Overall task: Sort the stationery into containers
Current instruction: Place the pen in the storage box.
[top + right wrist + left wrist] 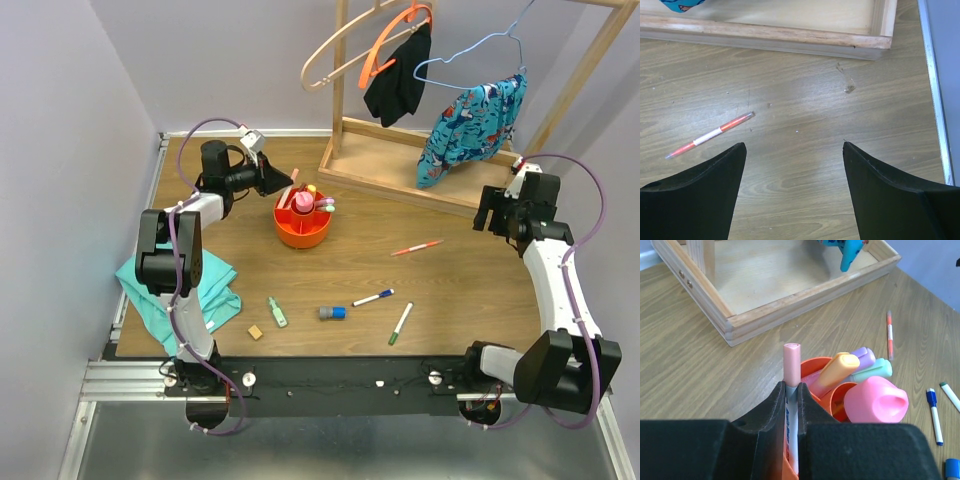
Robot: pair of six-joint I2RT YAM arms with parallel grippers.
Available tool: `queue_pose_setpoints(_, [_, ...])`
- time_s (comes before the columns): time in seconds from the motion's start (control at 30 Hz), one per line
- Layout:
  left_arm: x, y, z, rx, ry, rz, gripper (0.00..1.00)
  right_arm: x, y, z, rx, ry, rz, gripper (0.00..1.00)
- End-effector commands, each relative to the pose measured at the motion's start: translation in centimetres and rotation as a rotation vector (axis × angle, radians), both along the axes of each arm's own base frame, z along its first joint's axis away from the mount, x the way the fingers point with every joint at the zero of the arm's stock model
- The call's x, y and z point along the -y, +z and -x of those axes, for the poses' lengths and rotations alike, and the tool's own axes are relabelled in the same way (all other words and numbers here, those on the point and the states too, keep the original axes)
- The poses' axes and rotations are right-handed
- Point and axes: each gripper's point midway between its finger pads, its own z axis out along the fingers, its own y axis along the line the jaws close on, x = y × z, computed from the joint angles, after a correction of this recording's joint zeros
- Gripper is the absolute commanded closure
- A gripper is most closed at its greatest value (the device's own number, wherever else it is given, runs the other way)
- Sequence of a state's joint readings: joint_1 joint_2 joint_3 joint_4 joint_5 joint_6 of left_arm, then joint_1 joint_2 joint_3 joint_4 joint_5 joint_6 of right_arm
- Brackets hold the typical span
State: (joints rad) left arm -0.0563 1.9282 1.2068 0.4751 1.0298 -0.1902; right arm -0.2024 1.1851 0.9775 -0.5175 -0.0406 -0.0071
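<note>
As I looked down the left wrist camera, the left fingers point(771, 407) were clamped shut on a pink-capped pen point(792, 356). Its long axis ran straight along them toward 12 o'clock, cap outward. The orange organiser point(296, 238) sat just beyond that grip. Its filled pockets spread from about 1 to 4 o'clock of the pen, with highlighters and a fat pink cap already standing in them. I judged the coming move to be a short drop into the pocket right beside the pen, and I could not tell whether the hidden lower end had already entered it.

In the top view the organiser lay at about 4 o'clock of the left arm's wrist, so that arm was plainly the nearer one. The wooden rack base point(400, 170) ran past at 1 o'clock, well apart, and the table around the organiser offered open room.

The right fingers point(705, 190) stood wide apart and held nothing. A red marker point(710, 135) lay flat at about 10 o'clock of their gap, its axis running from 8 to 2 o'clock, and the table edge was close at 3 o'clock. A blue marker point(372, 298) and a green marker point(401, 323) waited nearer the bases.
</note>
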Motion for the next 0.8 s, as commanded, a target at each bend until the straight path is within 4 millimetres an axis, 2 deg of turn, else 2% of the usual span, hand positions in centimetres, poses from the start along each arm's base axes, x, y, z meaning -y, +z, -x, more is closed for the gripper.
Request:
queue_pose_setpoints(0.0, [-0.1,-0.2,1.2,0.039,-0.056,-0.021,0.80,-0.1,0.2,-0.1,0.010,0.017,-0.003,0.14])
queue_pose_setpoints(0.17, [-0.2,-0.5,3.0,0.016,-0.085,-0.044,0.74,-0.4,-0.2,0.3,0.010,0.019,-0.018,0.14])
queue_pose_setpoints(0.23, [-0.4,0.0,3.3,0.034,-0.086,-0.055,0.71,-0.5,-0.1,0.4,0.018,0.020,-0.021,0.14])
queue_pose_setpoints(0.3, [-0.6,-0.2,3.7,0.014,-0.076,-0.065,0.66,-0.7,-0.3,0.6,0.019,0.023,-0.027,0.14])
queue_pose_setpoints(0.37, [-0.9,0.5,3.8,0.036,-0.069,-0.089,0.61,-1.0,-0.3,0.7,0.025,0.033,-0.035,0.14])
queue_pose_setpoints(0.4, [-1.0,1.1,3.7,0.049,-0.067,-0.096,0.59,-1.1,-0.6,0.8,0.023,0.017,-0.057,0.14])
queue_pose_setpoints(0.43, [-1.1,2.5,3.6,0.081,-0.061,-0.101,0.57,-1.2,-0.5,0.8,0.030,0.020,-0.062,0.14])
queue_pose_setpoints(0.5, [-1.0,5.7,3.1,0.144,-0.053,-0.099,0.52,-1.4,-0.5,0.9,0.034,0.019,-0.070,0.14])
queue_pose_setpoints(0.53, [-0.8,8.1,3.5,0.191,-0.060,-0.091,0.52,-1.5,-0.5,1.0,0.041,0.020,-0.074,0.14])
queue_pose_setpoints(0.57, [-0.4,11.0,3.6,0.233,-0.066,-0.079,0.51,-1.6,-0.4,1.0,0.046,0.019,-0.079,0.14])
queue_pose_setpoints(0.6, [0.2,12.7,4.0,0.259,-0.076,-0.083,0.50,-1.6,-0.3,1.0,0.053,0.016,-0.082,0.14])
queue_pose_setpoints(0.67, [3.4,15.7,6.7,0.317,-0.158,-0.151,0.47,-1.7,0.2,1.0,0.078,0.001,-0.094,0.14])
queue_pose_setpoints(0.7, [4.7,15.8,7.7,0.324,-0.191,-0.193,0.46,-1.7,0.5,1.0,0.088,-0.004,-0.098,0.14])
queue_pose_setpoints(0.73, [7.9,15.4,9.7,0.321,-0.238,-0.249,0.45,-1.8,0.7,0.9,0.101,-0.004,-0.104,0.14])
queue_pose_setpoints(0.77, [8.9,14.4,11.7,0.254,-0.280,-0.306,0.45,-1.9,0.8,1.0,0.110,-0.012,-0.114,0.14])
